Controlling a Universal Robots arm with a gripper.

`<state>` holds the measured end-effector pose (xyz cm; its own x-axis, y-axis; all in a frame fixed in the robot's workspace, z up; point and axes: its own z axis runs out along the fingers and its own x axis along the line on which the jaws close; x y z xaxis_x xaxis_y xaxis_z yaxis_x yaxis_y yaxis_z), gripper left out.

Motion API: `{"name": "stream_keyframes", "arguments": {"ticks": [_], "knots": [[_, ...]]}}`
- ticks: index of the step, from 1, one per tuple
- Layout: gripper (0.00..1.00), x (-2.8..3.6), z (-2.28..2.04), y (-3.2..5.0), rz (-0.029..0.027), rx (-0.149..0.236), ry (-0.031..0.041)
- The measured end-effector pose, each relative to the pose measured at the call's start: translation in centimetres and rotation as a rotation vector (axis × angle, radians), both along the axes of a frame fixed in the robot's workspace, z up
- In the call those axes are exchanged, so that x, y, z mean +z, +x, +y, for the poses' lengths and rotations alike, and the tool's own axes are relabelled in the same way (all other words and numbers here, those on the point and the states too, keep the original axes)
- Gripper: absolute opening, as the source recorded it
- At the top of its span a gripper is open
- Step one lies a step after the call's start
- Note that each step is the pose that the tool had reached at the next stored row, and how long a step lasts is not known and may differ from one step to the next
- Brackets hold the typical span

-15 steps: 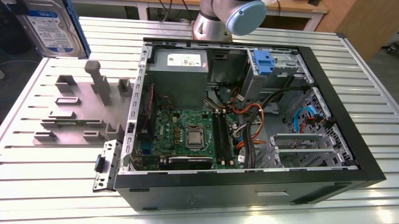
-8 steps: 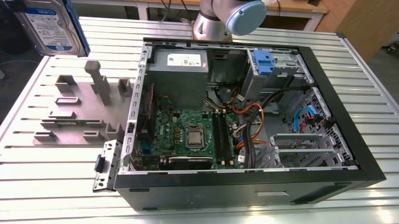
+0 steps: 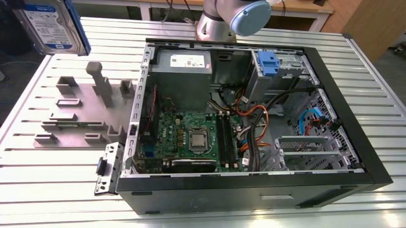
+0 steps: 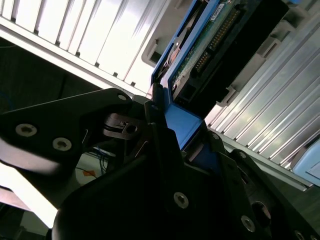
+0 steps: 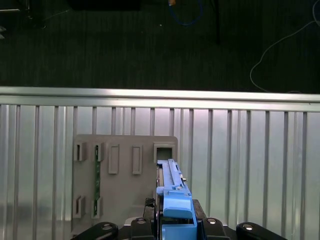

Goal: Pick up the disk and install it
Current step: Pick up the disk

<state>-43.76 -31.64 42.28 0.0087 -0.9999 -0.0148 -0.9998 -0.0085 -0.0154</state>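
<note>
One gripper (image 4: pixel 182 125) is clamped on the disk (image 4: pixel 210 45): in the second wrist view its black fingers (image 4: pixel 160 130) press from both sides against the blue plastic side rail (image 4: pixel 184 122), with the disk's green circuit board and connector pins jutting out beyond them. In the first wrist view the gripper (image 5: pixel 175 227) grips the disk (image 5: pixel 172 187) edge-on, blue rail toward the camera. Beyond the disk lies a grey fixture plate (image 5: pixel 120 170) with rectangular slots, flat on the ribbed metal table (image 5: pixel 250 165), and past the table edge is dark floor (image 5: pixel 125 50) with loose cables. In the exterior view the disk (image 3: pixel 49 23) is lifted clear of the table (image 3: pixel 51 190), at the exterior view's upper left, its white and blue label facing the camera and a blue rail along one edge; the fixture plate (image 3: pixel 82 109) sits under it with several posts standing up. Nearest the camera in that view is an open black computer case (image 3: pixel 254 192) lying on its side, showing a green motherboard (image 3: pixel 190 137), orange and black cables, a grey power supply (image 3: pixel 184 71) with a white sticker, and a metal drive cage with a blue latch (image 3: pixel 267 64). Farthest back, the arm (image 3: pixel 222 19) rises from behind the case.
</note>
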Motion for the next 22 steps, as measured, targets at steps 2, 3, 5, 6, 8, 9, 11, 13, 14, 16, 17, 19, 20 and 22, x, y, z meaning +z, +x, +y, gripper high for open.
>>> {"name": "stream_keyframes", "arguments": {"ticks": [2,3,5,6,8,9,11,13,14,16,17,19,20,22], "knots": [[0.36,0.16,0.0,0.0,-0.0001,0.0,0.0],[0.36,0.23,0.0,0.0,-0.0001,0.0,0.0],[0.36,0.37,0.0,0.0,0.0,0.0,-0.0001],[0.36,0.43,0.0,0.0,-0.0001,0.0,0.0],[0.36,0.5,0.0,0.0,-0.0005,0.0,0.0],[0.36,0.51,0.0,0.0,-0.0009,0.0,0.0],[0.36,0.54,-0.01,-0.01,-0.0022,0.0,-0.0001],[0.36,0.53,0.0,-0.04,-0.0061,0.0,0.0],[0.36,0.53,0.0,-0.06,-0.0081,0.0,0.0],[0.36,0.53,0.0,-0.07,-0.0109,0.0,0.0],[0.36,0.53,0.0,-0.07,-0.011,0.0,0.0],[0.36,0.53,0.0,-0.08,-0.0113,0.0,0.0],[0.36,0.53,0.0,-0.08,-0.0112,0.0,0.0],[0.36,0.56,0.0,-0.08,-0.0113,0.0,-0.0001]]}}
